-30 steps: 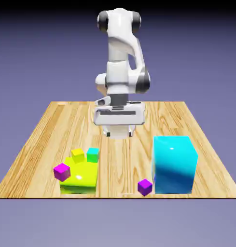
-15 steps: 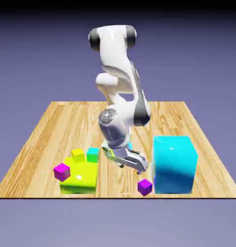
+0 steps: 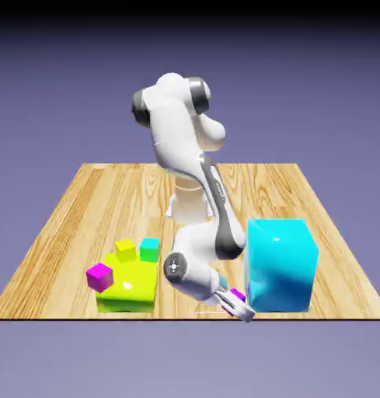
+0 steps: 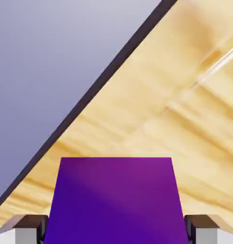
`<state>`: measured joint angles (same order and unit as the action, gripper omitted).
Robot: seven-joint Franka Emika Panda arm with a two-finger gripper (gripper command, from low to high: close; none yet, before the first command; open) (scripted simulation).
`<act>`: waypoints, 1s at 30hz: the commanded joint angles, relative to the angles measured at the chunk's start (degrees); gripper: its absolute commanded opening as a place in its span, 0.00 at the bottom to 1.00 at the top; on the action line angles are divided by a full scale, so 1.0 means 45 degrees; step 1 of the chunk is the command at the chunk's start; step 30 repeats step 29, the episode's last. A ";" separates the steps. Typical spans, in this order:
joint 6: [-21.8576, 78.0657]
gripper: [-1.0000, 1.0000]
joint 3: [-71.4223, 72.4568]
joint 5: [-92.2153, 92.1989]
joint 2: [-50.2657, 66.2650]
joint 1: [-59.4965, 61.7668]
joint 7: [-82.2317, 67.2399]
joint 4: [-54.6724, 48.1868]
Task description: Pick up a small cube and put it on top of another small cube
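A small purple cube (image 3: 238, 295) sits low at the table's front edge, just left of the big cyan cube (image 3: 280, 264). My gripper (image 3: 238, 305) is down around it, shut on its two sides. In the hand view the purple cube (image 4: 116, 200) fills the space between my grey fingertips (image 4: 30, 229), with my gripper (image 4: 116, 229) closed on it. Other small cubes lie at the exterior view's left: a magenta one (image 3: 100, 276), a yellow one (image 3: 126, 250) and a teal one (image 3: 150, 249).
A flat lime block (image 3: 132, 286) lies front left, with the yellow and teal cubes at its far edge and the magenta cube at its left corner. The table's front edge (image 4: 89, 95) runs diagonally close behind the purple cube in the hand view.
The arm swung down from mid-table to the front edge, lowered over the purple cube, and the jaws went from open to shut on it.
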<state>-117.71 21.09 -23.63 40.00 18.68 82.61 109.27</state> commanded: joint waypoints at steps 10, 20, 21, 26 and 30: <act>0.3598 0.00 -0.4089 0.2384 -0.2563 -0.2014 -0.4513 0.0306; 0.6882 0.00 -0.8646 0.4932 -0.4973 -0.4483 -0.9723 0.0895; 0.6882 0.00 -0.8646 0.4933 -0.4973 -0.4483 -0.9723 0.0895; 0.4743 0.00 -0.8604 0.4868 -0.4903 -0.4520 -0.9730 0.2970; 0.5217 1.00 -0.8614 0.4883 -0.4919 -0.4512 -0.9728 0.2510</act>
